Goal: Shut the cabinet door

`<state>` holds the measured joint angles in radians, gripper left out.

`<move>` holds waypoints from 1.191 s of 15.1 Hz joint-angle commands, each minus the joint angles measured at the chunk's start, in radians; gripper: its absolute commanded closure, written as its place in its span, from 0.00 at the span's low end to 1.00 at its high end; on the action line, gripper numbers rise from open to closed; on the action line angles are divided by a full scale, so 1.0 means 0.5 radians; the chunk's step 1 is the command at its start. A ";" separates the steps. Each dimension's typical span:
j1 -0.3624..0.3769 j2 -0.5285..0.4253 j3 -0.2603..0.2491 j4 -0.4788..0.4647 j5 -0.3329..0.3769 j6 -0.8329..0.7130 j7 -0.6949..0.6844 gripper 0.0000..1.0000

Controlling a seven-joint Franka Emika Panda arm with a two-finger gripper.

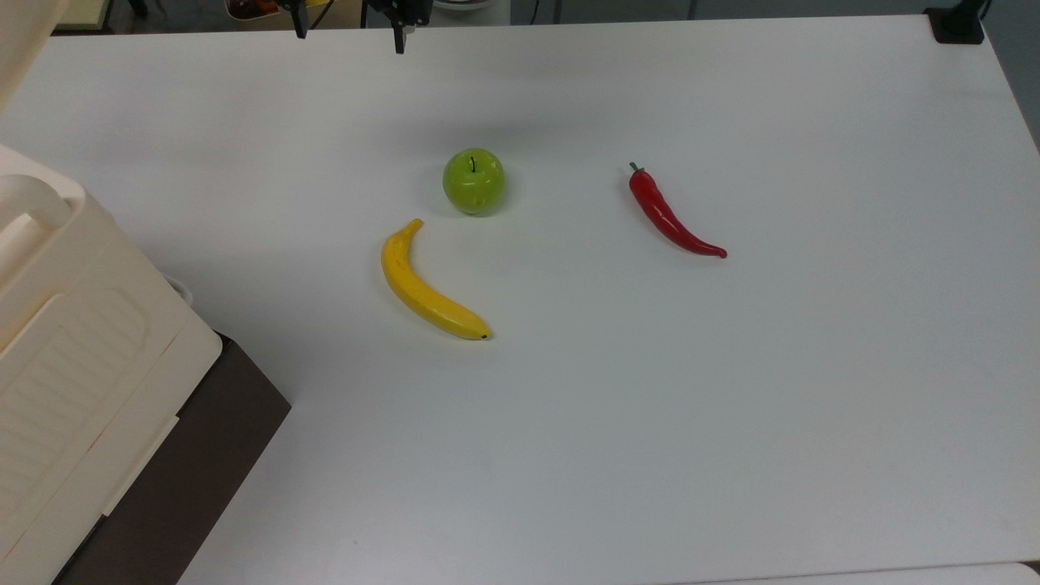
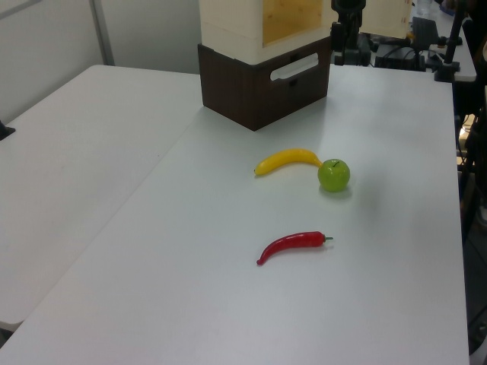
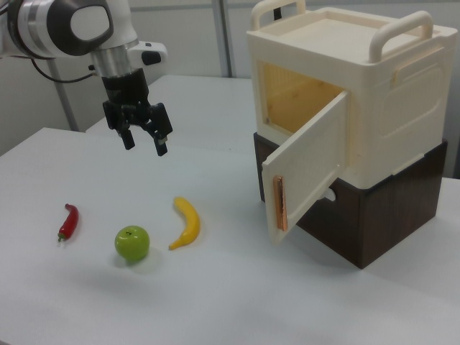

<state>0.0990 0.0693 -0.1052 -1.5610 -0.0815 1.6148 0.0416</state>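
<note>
In the right view the cabinet (image 3: 374, 100) stands on the right side of the white counter (image 3: 215, 302), a cream box with two handles on top resting on a dark brown base (image 3: 374, 215). The cabinet door (image 3: 305, 172) hangs wide open, swung out toward the right view's left, with a copper-coloured strip along its free edge and the yellowish inside of the cabinet showing behind it.

The pincer (image 3: 142, 142) hangs in the air above the counter at the right view's left, well apart from the door, its two fingers spread and holding nothing. In the top view its fingers (image 1: 399, 36) show at the far edge of the counter.

On the counter below lie a yellow banana (image 3: 186, 223), a green apple (image 3: 132, 243) just beside it, and a red chili pepper (image 3: 67, 221) farther to the right view's left. In the top view the banana (image 1: 424, 286) lies near the apple (image 1: 474, 180), with the pepper (image 1: 670, 215) apart on the top view's right.
</note>
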 commanded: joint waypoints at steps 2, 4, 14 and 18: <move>0.020 -0.016 -0.004 -0.004 -0.018 -0.042 -0.022 0.00; 0.020 -0.016 -0.007 -0.004 -0.018 -0.045 -0.025 0.00; -0.035 -0.043 -0.011 -0.001 0.000 -0.045 -0.065 1.00; -0.103 -0.068 -0.014 0.008 0.003 -0.045 -0.065 1.00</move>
<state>0.0742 0.0605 -0.1087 -1.5593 -0.0814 1.6148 0.0327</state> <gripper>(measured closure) 0.991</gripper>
